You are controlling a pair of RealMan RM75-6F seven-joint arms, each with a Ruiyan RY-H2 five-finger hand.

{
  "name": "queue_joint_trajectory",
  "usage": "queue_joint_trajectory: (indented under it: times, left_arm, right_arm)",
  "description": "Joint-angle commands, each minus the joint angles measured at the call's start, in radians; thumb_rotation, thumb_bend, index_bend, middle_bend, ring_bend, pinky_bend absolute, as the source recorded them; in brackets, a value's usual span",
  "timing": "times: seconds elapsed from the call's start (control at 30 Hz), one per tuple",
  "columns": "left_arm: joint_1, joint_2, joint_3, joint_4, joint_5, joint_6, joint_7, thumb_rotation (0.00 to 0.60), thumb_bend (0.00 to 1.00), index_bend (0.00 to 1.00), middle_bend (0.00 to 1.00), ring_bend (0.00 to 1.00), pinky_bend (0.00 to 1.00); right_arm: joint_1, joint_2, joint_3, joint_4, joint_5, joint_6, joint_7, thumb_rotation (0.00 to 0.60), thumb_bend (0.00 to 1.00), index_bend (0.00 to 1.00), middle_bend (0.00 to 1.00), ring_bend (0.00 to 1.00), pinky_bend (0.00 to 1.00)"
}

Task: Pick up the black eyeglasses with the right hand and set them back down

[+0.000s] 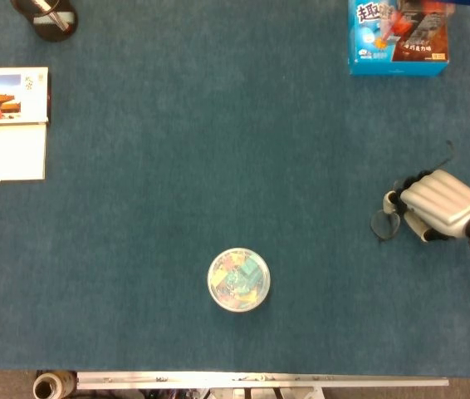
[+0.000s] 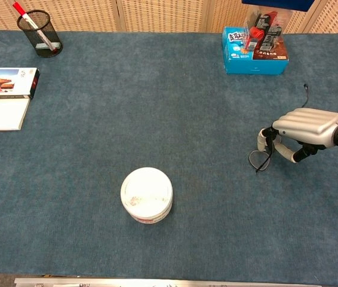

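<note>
The black eyeglasses (image 2: 259, 160) (image 1: 382, 223) are at the right of the blue table, and my right hand (image 2: 303, 127) (image 1: 436, 204) grips them. One lens hangs below and left of the fingers, and a temple arm sticks up behind the hand in both views. The other temple arm shows in front of the hand, across the lens. Whether the lens touches the cloth I cannot tell. My left hand shows in neither view.
A round white tub (image 2: 147, 194) with coloured pieces stands at the front centre. A blue box (image 2: 254, 43) sits at the back right, a black pen cup (image 2: 39, 33) at the back left, and a booklet (image 2: 2, 98) at the left edge.
</note>
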Motion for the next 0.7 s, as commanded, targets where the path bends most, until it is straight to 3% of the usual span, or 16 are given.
queue_joint_trajectory:
  times: [0.03, 0.43, 0.7]
  left_arm:
    - [0.001, 0.0, 0.0, 0.0, 0.0, 0.0, -0.001, 0.6, 0.51, 0.31, 0.43, 0.36, 0.56]
    - [-0.001, -0.002, 0.001, 0.001, 0.0, -0.004, -0.001, 0.6, 0.51, 0.31, 0.43, 0.36, 0.56]
    - [-0.001, 0.007, -0.001, -0.02, 0.009, 0.009, 0.016, 0.6, 0.51, 0.31, 0.43, 0.36, 0.56]
  right_arm:
    - [0.0, -0.003, 0.0, 0.004, 0.005, -0.002, -0.003, 0.6, 0.65, 0.37, 0.47, 0.3, 0.3]
    - [-0.005, -0.003, -0.001, -0.001, 0.003, 0.012, 0.0, 0.6, 0.65, 0.37, 0.47, 0.3, 0.3]
    - [-0.041, 0.089, 0.02, -0.087, -0.04, 0.139, 0.023, 0.6, 0.65, 0.37, 0.47, 0.3, 0.3]
